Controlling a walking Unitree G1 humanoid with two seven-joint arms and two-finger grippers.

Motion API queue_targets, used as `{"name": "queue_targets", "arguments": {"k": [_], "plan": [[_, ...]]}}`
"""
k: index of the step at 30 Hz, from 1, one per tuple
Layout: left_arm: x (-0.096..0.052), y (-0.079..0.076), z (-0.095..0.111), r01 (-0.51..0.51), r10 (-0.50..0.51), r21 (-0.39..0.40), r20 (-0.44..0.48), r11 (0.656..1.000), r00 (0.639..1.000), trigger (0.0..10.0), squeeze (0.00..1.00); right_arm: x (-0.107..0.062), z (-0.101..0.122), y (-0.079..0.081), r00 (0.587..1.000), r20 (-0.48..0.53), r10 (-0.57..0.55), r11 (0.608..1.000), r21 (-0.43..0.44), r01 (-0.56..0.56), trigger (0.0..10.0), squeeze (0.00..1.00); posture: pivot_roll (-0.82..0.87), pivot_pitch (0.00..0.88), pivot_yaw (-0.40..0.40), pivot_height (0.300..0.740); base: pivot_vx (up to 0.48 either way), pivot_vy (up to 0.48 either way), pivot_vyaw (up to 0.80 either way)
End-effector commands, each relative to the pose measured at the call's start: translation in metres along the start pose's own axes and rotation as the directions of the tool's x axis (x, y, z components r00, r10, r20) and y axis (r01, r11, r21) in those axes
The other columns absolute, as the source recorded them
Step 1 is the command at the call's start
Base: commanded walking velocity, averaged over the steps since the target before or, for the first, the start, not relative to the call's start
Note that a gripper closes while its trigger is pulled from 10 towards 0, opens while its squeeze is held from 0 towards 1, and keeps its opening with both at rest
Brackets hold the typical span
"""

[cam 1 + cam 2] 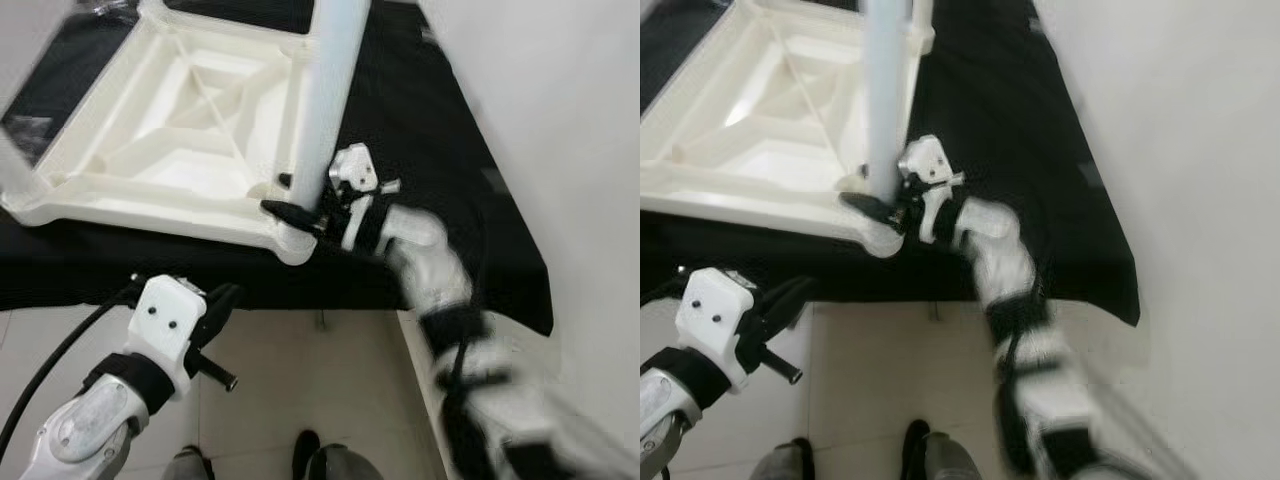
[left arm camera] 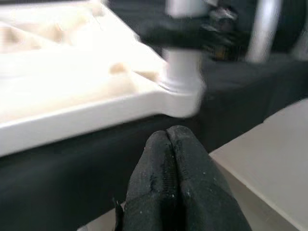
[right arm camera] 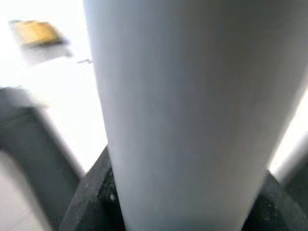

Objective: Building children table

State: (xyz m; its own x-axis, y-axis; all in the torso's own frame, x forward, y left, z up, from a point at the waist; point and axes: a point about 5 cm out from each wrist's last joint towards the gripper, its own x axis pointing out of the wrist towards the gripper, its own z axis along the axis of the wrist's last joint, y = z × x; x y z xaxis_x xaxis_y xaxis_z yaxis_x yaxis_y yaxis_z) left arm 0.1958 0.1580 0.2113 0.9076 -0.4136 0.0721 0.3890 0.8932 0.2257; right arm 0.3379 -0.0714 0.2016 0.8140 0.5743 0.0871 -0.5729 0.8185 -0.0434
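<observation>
The white plastic tabletop (image 1: 170, 120) lies upside down, ribbed underside up, on the black-clothed table (image 1: 430, 150). At its near corner, the right pincer (image 1: 300, 205) clamps the smooth round leg (image 1: 325, 100). Below that corner, the left pincer (image 2: 168, 144) hangs pressed together.

Both head eyes look steeply down, sharing the upturned tabletop (image 1: 170, 130). The left wrist camera views its corner low; the right wrist camera presses against the leg (image 3: 192, 110).
</observation>
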Motion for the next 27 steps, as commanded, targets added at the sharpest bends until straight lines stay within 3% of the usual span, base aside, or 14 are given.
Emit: {"name": "queue_targets", "arguments": {"k": [1,6,8,11,12,13,16,18,20,21,24,25,26,27], "plan": [[-0.002,0.003,-0.001,-0.002,0.002,0.004,-0.014,1.0,1.0,10.0,0.0,-0.024,-0.069,0.019,0.948,-0.317,0.014,0.994,0.104,0.02,0.0,0.0,0.15,0.325,-0.166,0.74,0.0,0.0,0.0],[0.0,0.002,-0.001,0.001,-0.001,0.002,-0.01,1.0,1.0,10.0,0.0,-0.002,-0.057,0.02,0.964,-0.263,0.031,0.996,0.084,-0.01,0.0,0.0,0.16,0.318,-0.174,0.74,0.0,0.0,0.0],[0.0,0.001,-0.001,0.001,-0.001,0.003,-0.008,1.0,1.0,10.0,0.0,0.005,-0.05,0.023,0.969,-0.244,0.034,0.996,0.084,-0.014,10.0,0.0,0.16,0.318,-0.174,0.74,0.0,0.0,0.0],[0.0,0.002,-0.001,-0.001,0.001,0.004,-0.008,1.0,1.0,10.0,0.0,0.008,-0.044,0.025,0.975,-0.212,0.064,0.994,0.105,-0.042,10.0,0.0,0.16,0.31,-0.171,0.74,0.0,0.0,0.0],[0.0,0.003,-0.001,-0.002,0.002,0.004,-0.008,1.0,1.0,10.0,0.0,0.007,-0.037,0.028,0.977,-0.204,0.063,0.993,0.112,-0.041,10.0,1.0,0.16,0.308,-0.169,0.74,0.0,0.0,0.0],[0.0,0.003,-0.001,0.0,0.0,0.003,-0.007,1.0,1.0,10.0,0.0,0.01,-0.022,0.027,0.985,-0.156,0.072,0.991,0.122,-0.053,10.0,1.0,0.15,0.307,-0.166,0.74,0.0,0.0,0.0],[0.001,0.001,-0.001,0.008,-0.008,-0.001,-0.005,1.0,1.0,10.0,0.0,0.013,-0.008,0.024,0.986,-0.114,0.124,0.987,0.113,-0.111,10.0,1.0,0.15,0.305,-0.168,0.74,0.0,0.0,0.0],[0.002,0.001,-0.001,0.012,-0.012,-0.005,-0.002,1.0,1.0,10.0,0.0,0.019,0.005,0.02,0.975,-0.038,0.219,0.969,0.127,-0.212,10.0,0.68,0.15,0.302,-0.167,0.74,0.0,0.0,0.0],[0.002,0.001,-0.001,0.012,-0.012,-0.006,-0.002,1.0,1.0,10.0,0.0,0.021,0.009,0.019,0.969,-0.015,0.247,0.961,0.131,-0.243,10.0,0.68,0.15,0.302,-0.167,0.74,0.0,0.0,0.0],[0.003,0.0,-0.001,0.012,-0.012,-0.006,-0.001,1.0,1.0,10.0,0.0,0.025,0.014,0.017,0.954,0.016,0.298,0.948,0.11,-0.298,10.0,0.0,0.16,0.298,-0.166,0.74,0.0,0.0,0.0],[0.003,0.0,-0.001,0.012,-0.012,-0.006,0.001,1.0,1.0,10.0,0.0,0.027,0.019,0.015,0.932,0.043,0.361,0.928,0.08,-0.364,10.0,0.0,0.17,0.293,-0.169,0.74,0.0,0.0,0.0],[0.004,0.0,-0.001,0.012,-0.012,-0.006,0.002,1.0,1.0,10.0,0.0,0.03,0.024,0.015,0.897,0.064,0.438,0.896,0.048,-0.441,10.0,0.0,0.17,0.291,-0.17,0.74,0.0,0.0,0.0],[0.005,-0.001,-0.001,0.011,-0.011,-0.004,0.003,1.0,1.0,10.0,0.0,0.032,0.034,0.016,0.816,0.072,0.574,0.819,-0.025,-0.574,10.0,0.0,0.17,0.287,-0.172,0.74,0.0,0.0,0.0],[0.005,-0.001,-0.001,0.011,-0.011,-0.004,0.003,1.0,1.0,10.0,0.0,0.032,0.034,0.016,0.816,0.072,0.574,0.819,-0.025,-0.574,10.0,0.0,0.17,0.287,-0.172,0.74,0.0,0.0,0.0]]}}
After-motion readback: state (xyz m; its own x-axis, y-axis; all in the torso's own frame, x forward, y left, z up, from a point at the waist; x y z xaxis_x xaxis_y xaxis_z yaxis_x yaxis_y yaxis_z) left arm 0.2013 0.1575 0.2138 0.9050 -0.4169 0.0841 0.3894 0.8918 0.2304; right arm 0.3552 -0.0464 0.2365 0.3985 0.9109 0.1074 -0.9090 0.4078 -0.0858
